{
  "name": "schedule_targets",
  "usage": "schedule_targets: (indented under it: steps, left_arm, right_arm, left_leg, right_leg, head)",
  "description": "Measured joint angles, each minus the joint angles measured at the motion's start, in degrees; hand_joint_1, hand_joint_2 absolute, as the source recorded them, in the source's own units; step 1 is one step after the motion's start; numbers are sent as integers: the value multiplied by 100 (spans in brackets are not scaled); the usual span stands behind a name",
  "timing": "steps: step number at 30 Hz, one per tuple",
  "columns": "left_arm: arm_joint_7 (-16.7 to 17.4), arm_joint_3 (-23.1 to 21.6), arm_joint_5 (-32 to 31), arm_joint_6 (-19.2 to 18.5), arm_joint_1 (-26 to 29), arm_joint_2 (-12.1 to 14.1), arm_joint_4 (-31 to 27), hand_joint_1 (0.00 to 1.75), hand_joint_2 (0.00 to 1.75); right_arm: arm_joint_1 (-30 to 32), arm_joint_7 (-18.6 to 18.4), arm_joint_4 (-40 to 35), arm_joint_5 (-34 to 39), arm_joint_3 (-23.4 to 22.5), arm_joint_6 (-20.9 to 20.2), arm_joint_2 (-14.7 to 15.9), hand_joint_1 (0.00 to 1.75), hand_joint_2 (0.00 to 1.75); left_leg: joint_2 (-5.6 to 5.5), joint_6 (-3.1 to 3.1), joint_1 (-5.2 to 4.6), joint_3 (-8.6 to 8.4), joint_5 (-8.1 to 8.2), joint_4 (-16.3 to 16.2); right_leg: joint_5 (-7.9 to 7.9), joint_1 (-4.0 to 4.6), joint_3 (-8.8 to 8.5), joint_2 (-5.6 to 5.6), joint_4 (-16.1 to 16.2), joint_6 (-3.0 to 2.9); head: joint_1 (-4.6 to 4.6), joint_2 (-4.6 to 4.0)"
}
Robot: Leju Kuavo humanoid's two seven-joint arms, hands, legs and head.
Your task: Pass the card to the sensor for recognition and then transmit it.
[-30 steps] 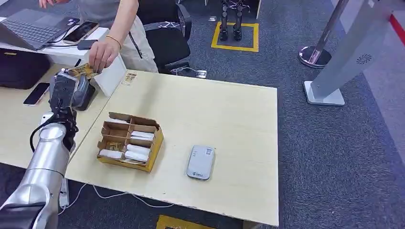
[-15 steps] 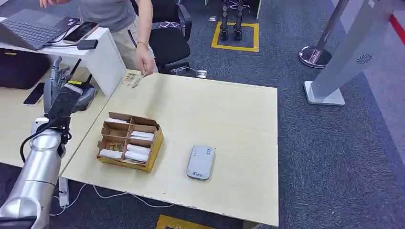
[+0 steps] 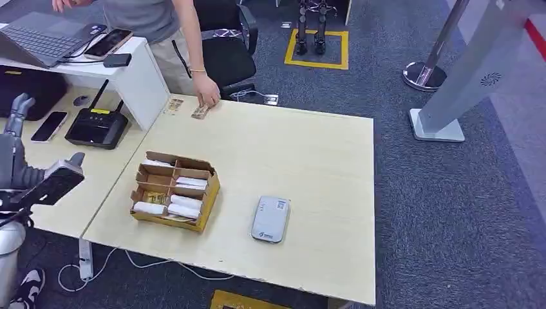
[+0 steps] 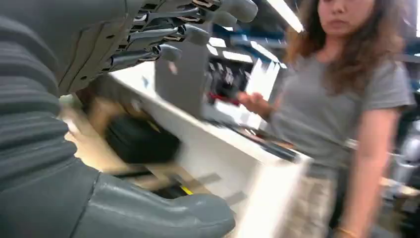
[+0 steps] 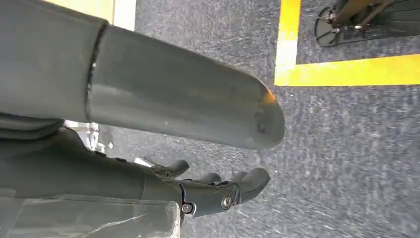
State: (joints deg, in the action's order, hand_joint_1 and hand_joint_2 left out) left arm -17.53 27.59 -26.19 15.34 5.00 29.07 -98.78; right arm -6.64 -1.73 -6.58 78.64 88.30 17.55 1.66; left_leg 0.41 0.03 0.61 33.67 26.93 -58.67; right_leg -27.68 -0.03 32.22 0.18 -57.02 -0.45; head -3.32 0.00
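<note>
At the far left of the head view, the left hand (image 3: 29,172) hangs off the tabletop's (image 3: 309,180) near-left corner, fingers (image 3: 19,111) spread apart and holding nothing; the left wrist view shows the same released fingers (image 4: 163,29) and thick thumb against a blurred white desk. Beyond it on the left tabletop lie a phone (image 3: 49,126) and a black router-like box with two antennas (image 3: 98,125). A white raised desk (image 3: 138,80) carries a laptop (image 3: 38,40), another phone (image 3: 108,42) and a small dark item. A person (image 3: 151,26) in a grey shirt stands behind it, one hand (image 3: 207,98) reaching down to the far edge of the tabletop, touching the card (image 3: 200,112) that lies flat there, just beside a small sticker-like patch. Nearer the front sits a cardboard compartment box (image 3: 174,191) holding white packets, and to its right, apart from it, the grey card sensor (image 3: 270,219). The right hand (image 5: 213,191) hangs over grey carpet beside yellow floor tape, fingers (image 5: 247,181) loosely curled with nothing in them.
</note>
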Motion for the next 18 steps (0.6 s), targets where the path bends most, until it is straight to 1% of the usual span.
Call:
schedule_targets:
  steps: [2,4,6,8,10,13,16,18]
  left_arm:
    - [-52,429,-365,-148,287,-11,-215,0,175]
    - [-122,759,-682,-280,491,-33,-388,0,175]
    - [-179,1050,-923,-388,632,-102,-550,0,175]
    - [-236,1221,-1061,-476,704,-193,-651,0,175]
    - [-253,1321,-1157,-513,773,-297,-734,0,175]
    - [-310,1343,-1379,-524,851,-418,-806,0,175]
    - [-360,1302,-2022,-381,988,-616,-869,0,175]
    - [-300,1130,-2341,-206,1086,-723,-872,0,175]
  right_arm:
    - [5,-2,0,11,-4,0,0,0,0]
    - [2,2,0,24,-4,9,0,0,0]
    - [3,2,0,44,-4,22,0,0,0]
    - [2,2,0,55,-4,33,0,0,0]
    - [1,2,0,59,-4,35,0,0,0]
    - [0,2,0,68,-4,35,0,0,0]
    - [-4,2,0,94,-4,31,0,0,0]
    - [-6,2,0,107,-4,24,0,0,0]
  left_leg:
    - [-3,1,1,2,0,0]
    - [-4,1,1,2,1,0]
    - [-7,2,0,3,1,0]
    - [-8,4,0,2,3,0]
    - [-10,4,0,2,3,0]
    - [-13,4,-1,0,3,0]
    - [-10,5,-3,-3,3,-1]
    - [-11,5,-3,-3,3,-1]
  right_leg:
    - [-4,0,0,-5,1,4]
    - [-6,0,-1,-7,1,3]
    - [-6,0,-3,-11,1,3]
    - [-6,0,-4,-13,2,3]
    - [-6,0,-6,-16,2,3]
    - [-6,-1,-8,-19,2,3]
    - [-5,-3,-7,-17,3,3]
    - [-5,-3,-6,-18,4,3]
  head:
    - [2,0]
    - [0,0]
    - [-2,0]
    - [-2,0]
    - [0,0]
    - [0,0]
    - [-2,0]
    - [0,0]
